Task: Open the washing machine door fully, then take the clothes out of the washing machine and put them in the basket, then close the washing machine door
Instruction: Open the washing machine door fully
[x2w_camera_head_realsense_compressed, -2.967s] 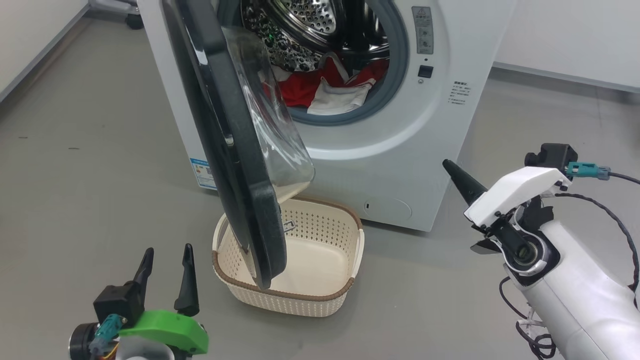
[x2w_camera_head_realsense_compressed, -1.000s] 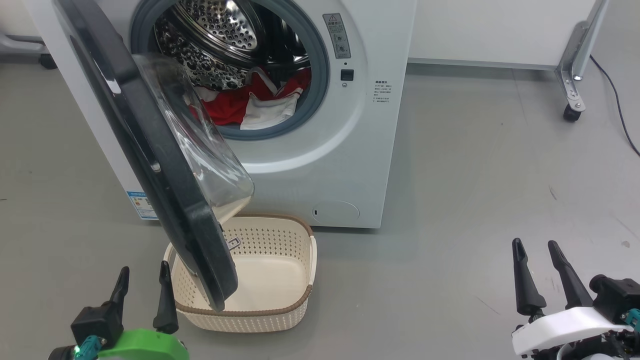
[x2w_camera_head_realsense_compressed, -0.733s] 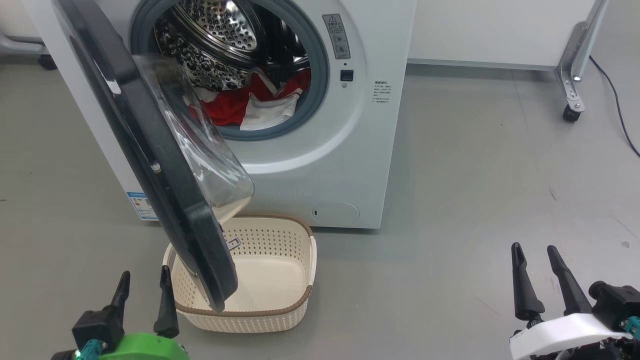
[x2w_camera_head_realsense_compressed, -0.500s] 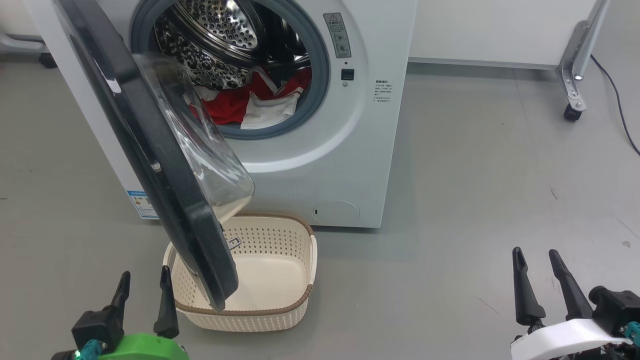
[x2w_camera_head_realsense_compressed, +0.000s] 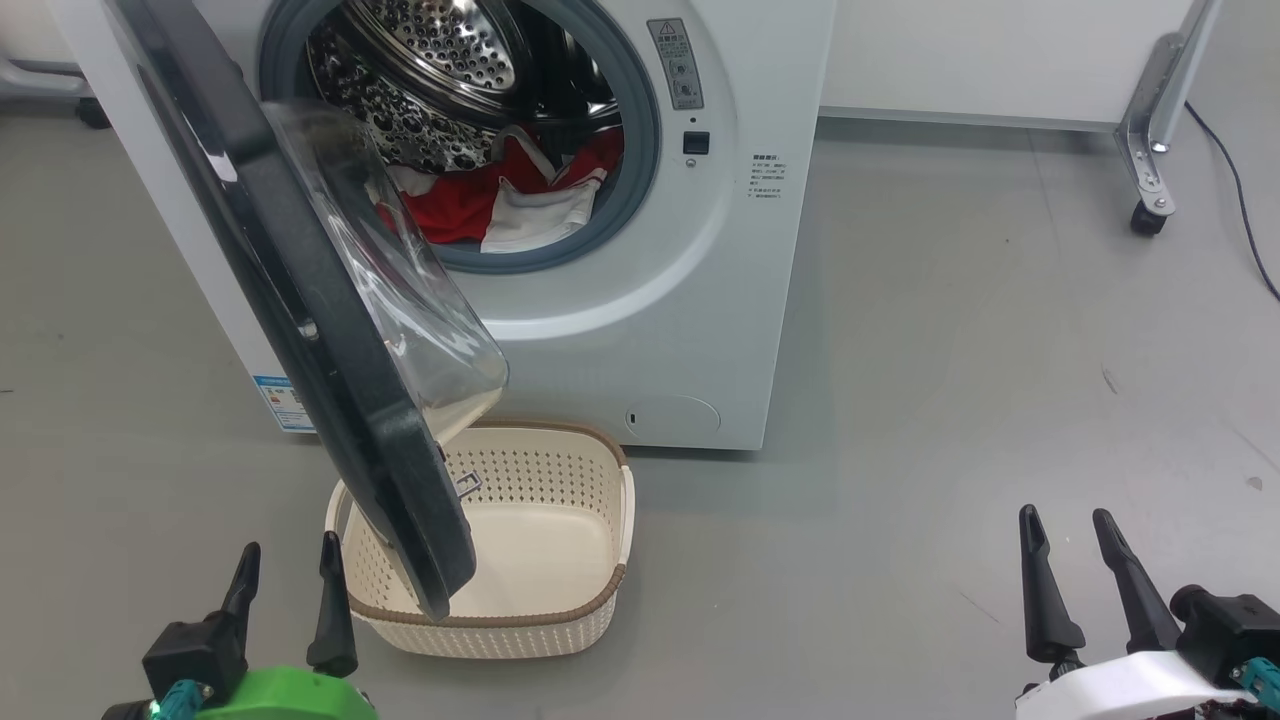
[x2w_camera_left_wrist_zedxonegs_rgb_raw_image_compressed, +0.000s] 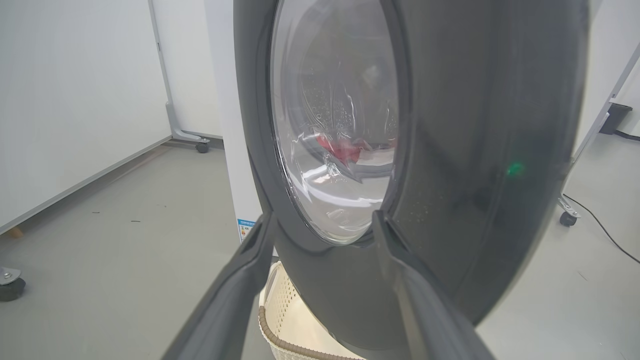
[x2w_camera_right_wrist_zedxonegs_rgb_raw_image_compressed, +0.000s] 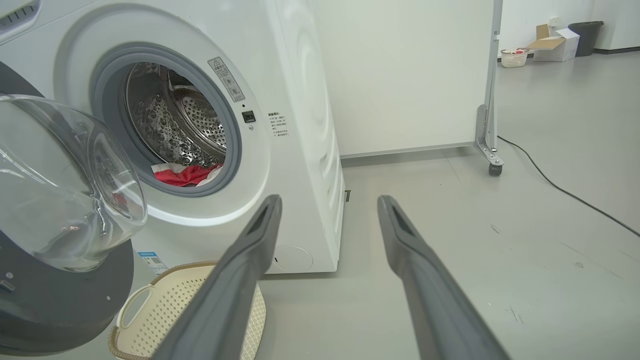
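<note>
Right gripper (x2w_camera_head_realsense_compressed: 1064, 514) drawn back, jaws spread, left gripper (x2w_camera_head_realsense_compressed: 290, 543) likewise, black-rimmed glass door (x2w_camera_head_realsense_compressed: 400, 480) half open over cream perforated basket (x2w_camera_head_realsense_compressed: 520, 640), red-and-white clothes (x2w_camera_head_realsense_compressed: 450, 205) inside white washer (x2w_camera_head_realsense_compressed: 650, 330).

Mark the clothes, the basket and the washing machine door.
clothes (x2w_camera_head_realsense_compressed: 445, 210), head view, on the red fabric.
basket (x2w_camera_head_realsense_compressed: 520, 638), head view, on its front wall.
washing machine door (x2w_camera_head_realsense_compressed: 365, 420), head view, on the black rim.

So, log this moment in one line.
door part open | clothes in drum | basket empty | left claw open | right claw open
</note>
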